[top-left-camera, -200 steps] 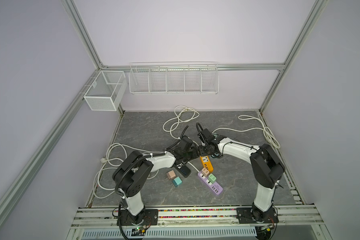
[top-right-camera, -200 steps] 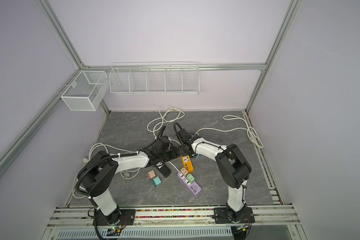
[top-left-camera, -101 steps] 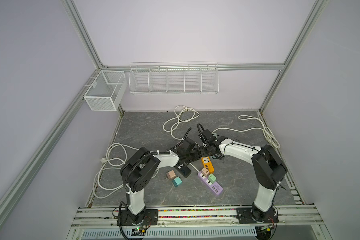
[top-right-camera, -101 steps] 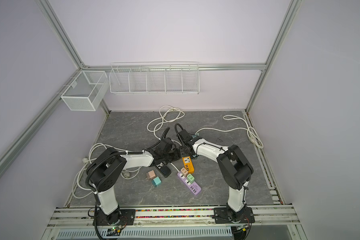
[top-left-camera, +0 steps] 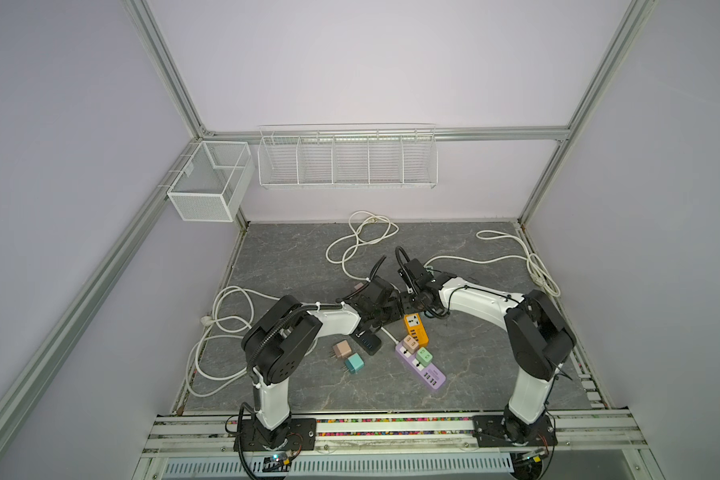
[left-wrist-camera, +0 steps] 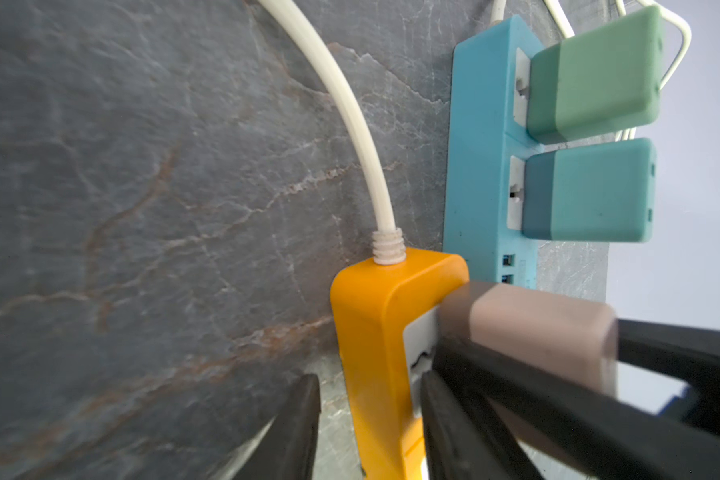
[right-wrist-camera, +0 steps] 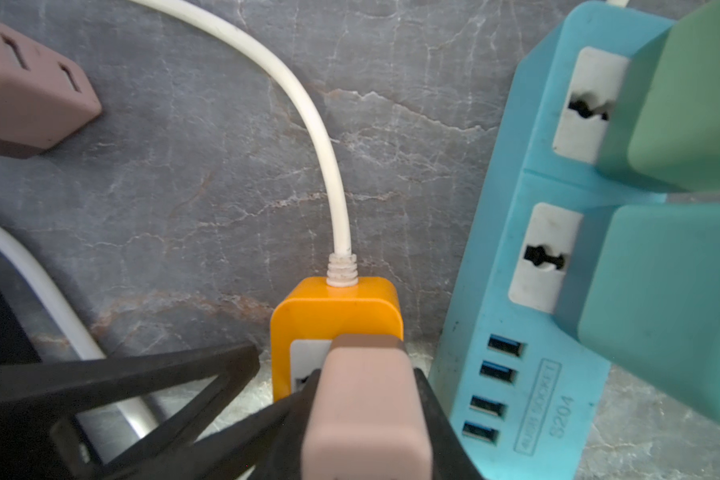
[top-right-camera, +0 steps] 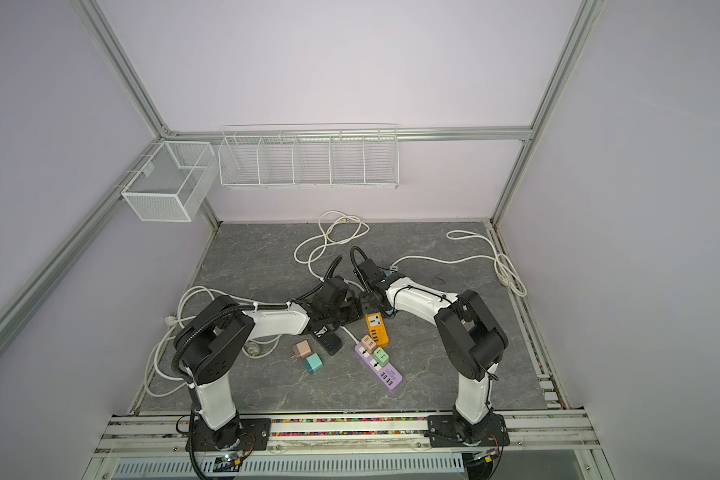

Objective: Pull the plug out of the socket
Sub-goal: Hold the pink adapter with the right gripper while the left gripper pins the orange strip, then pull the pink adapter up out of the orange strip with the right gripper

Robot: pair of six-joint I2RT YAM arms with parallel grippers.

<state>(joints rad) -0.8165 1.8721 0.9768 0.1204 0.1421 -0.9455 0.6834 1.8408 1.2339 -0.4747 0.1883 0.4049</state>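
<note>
Seeing R gripper (right-wrist-camera: 366, 376) clenching the tan plug (right-wrist-camera: 366, 424); L gripper (left-wrist-camera: 368, 386) is sitting slack round the orange socket strip (right-wrist-camera: 337, 307). I'm guessing strip's lifting w/ any pull.

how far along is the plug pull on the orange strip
Done: the right gripper is shut on the pink plug. In hand: the left gripper straddles the orange strip, probably to brace it, with a gap showing on one side. Left: the plug sits fully in the strip, so the pull itself is not yet done.
</note>
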